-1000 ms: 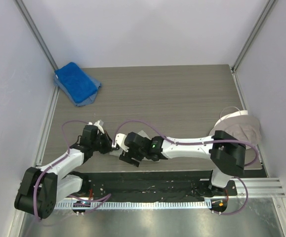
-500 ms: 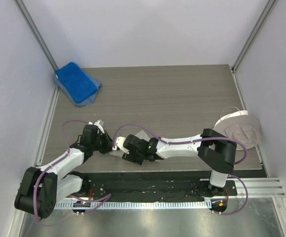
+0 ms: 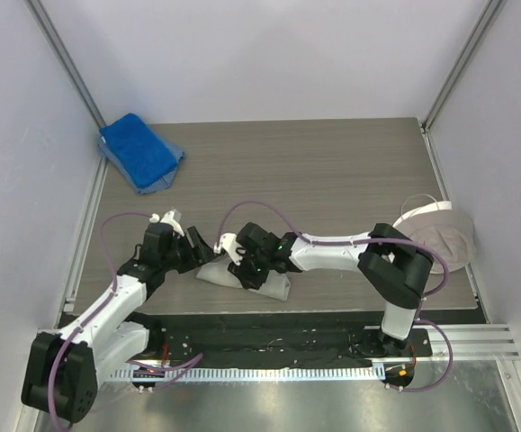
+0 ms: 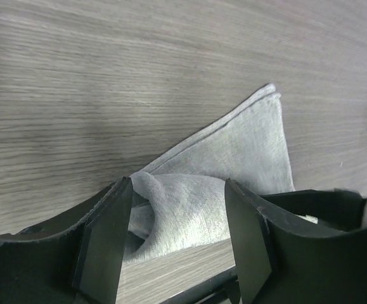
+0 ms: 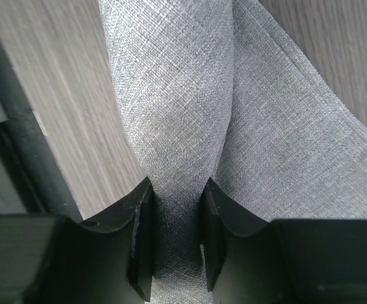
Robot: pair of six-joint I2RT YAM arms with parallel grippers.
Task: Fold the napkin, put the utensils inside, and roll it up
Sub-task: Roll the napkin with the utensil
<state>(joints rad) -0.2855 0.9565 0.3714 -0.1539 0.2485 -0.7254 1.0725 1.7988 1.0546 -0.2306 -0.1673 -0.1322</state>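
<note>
The light grey napkin (image 3: pixel 276 287) lies bunched in a loose roll near the table's front edge. My right gripper (image 3: pixel 242 264) reaches over from the right and is shut on a rolled ridge of the napkin (image 5: pixel 170 95), the cloth pinched between the right gripper's (image 5: pixel 177 190) jaws. Just left of it, my left gripper (image 3: pixel 199 245) stands open. In the left wrist view the napkin (image 4: pixel 246 145) lies on the wood between the spread jaws of the left gripper (image 4: pixel 178 190), and the left fingers (image 4: pixel 107 234) stay apart from it. The utensils are hidden.
A bright blue towel (image 3: pixel 139 151) lies at the back left corner. A beige-grey cloth with a white edge (image 3: pixel 440 236) hangs at the table's right side. The black strip of the front edge (image 3: pixel 269 319) runs just in front of the napkin.
The left gripper has opened and drawn back up and left. The right gripper has closed on the napkin.
</note>
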